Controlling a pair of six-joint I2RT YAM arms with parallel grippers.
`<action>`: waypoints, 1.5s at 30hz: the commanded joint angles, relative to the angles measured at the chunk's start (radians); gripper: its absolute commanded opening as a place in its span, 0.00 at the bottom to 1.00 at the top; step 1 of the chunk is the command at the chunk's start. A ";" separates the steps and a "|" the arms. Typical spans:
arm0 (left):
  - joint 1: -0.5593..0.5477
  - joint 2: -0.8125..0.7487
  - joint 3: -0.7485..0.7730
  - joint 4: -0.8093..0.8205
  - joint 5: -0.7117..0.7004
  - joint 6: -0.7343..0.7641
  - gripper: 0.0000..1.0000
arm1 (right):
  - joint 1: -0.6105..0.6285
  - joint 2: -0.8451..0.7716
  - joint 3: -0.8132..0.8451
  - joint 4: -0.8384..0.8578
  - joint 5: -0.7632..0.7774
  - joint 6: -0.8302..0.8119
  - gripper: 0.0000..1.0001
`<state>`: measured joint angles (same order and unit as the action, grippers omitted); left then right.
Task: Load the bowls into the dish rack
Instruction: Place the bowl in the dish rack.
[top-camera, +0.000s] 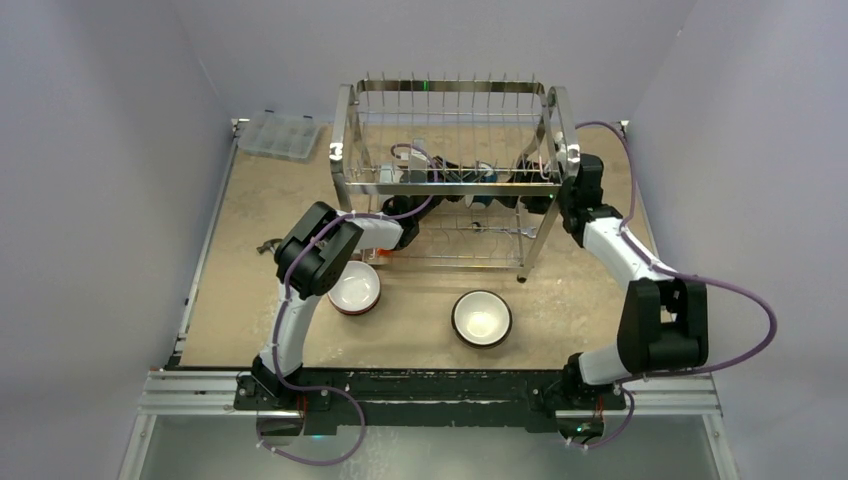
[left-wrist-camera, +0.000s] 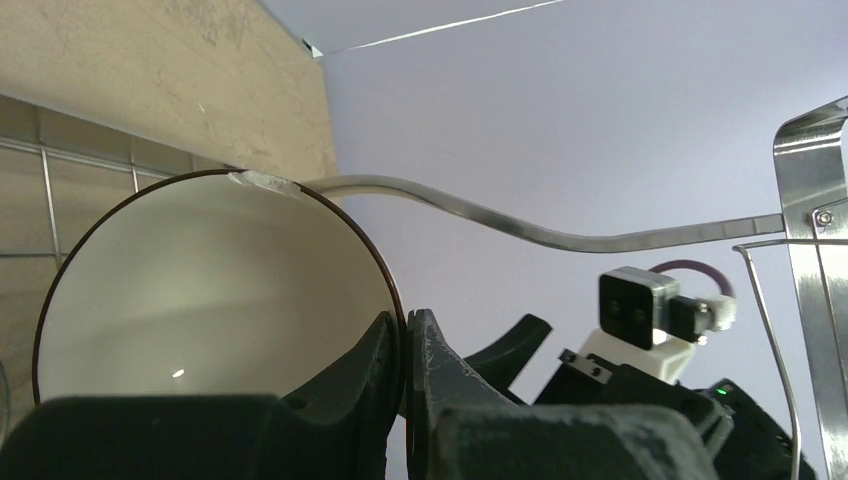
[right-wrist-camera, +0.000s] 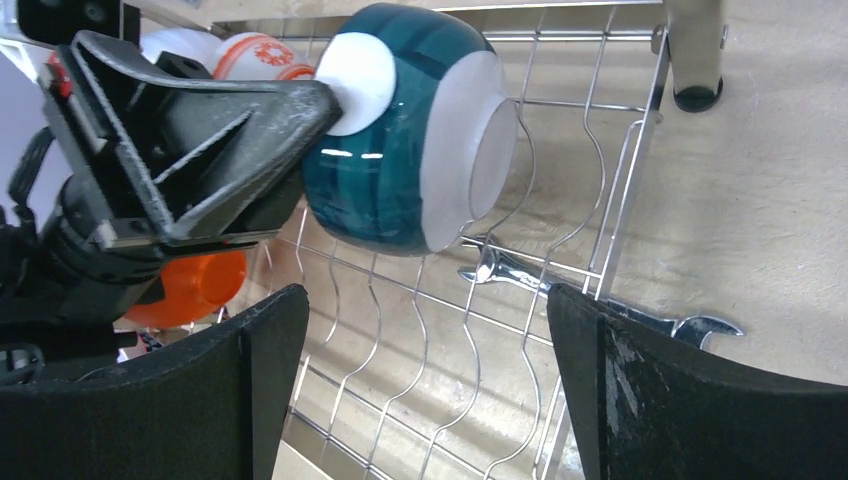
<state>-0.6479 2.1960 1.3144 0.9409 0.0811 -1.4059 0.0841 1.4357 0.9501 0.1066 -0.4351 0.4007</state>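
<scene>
On the lower tier of the dish rack (top-camera: 450, 92), far centre of the table (top-camera: 600, 330): one teal bowl (right-wrist-camera: 400, 140), white discs on its outside and white inside, held on edge just above the wire floor. Its foot faces the rack's right end.

Left gripper (left-wrist-camera: 405, 345): reaches into the rack from the near-left side, with its fingers clamped on the teal bowl's rim, one inside and one outside.

Right gripper (right-wrist-camera: 425, 310): enters from the rack's right end and faces the teal bowl. Its fingers (right-wrist-camera: 250, 390) stand wide apart with nothing between them, and they are clear of the bowl.

Orange bowl (right-wrist-camera: 195, 285): plain, low behind the left gripper's fingers; its seat on the wires is hidden.

Red-and-white bowl (right-wrist-camera: 268, 55): patterned and partly hidden past the left gripper.

Near side of the table, outside the rack: a white-lined bowl with a reddish outside (top-camera: 355, 288) beside the left arm, and a white-lined dark bowl (top-camera: 482, 318) to its right. Both sit upright, well apart.

Far left corner: clear compartment box (top-camera: 282, 133).
</scene>
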 joint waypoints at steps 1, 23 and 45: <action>0.019 0.016 -0.004 0.082 0.020 -0.104 0.00 | 0.000 0.048 0.045 0.070 -0.072 -0.013 0.90; 0.019 0.013 0.011 0.088 0.059 -0.117 0.00 | 0.142 0.211 0.124 0.192 0.036 -0.099 0.91; 0.037 -0.076 -0.006 -0.017 0.122 0.066 0.00 | 0.174 0.159 0.119 0.154 0.200 -0.144 0.00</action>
<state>-0.6212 2.1963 1.3136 0.9386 0.1543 -1.4044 0.2344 1.6543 1.0340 0.2359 -0.3569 0.2996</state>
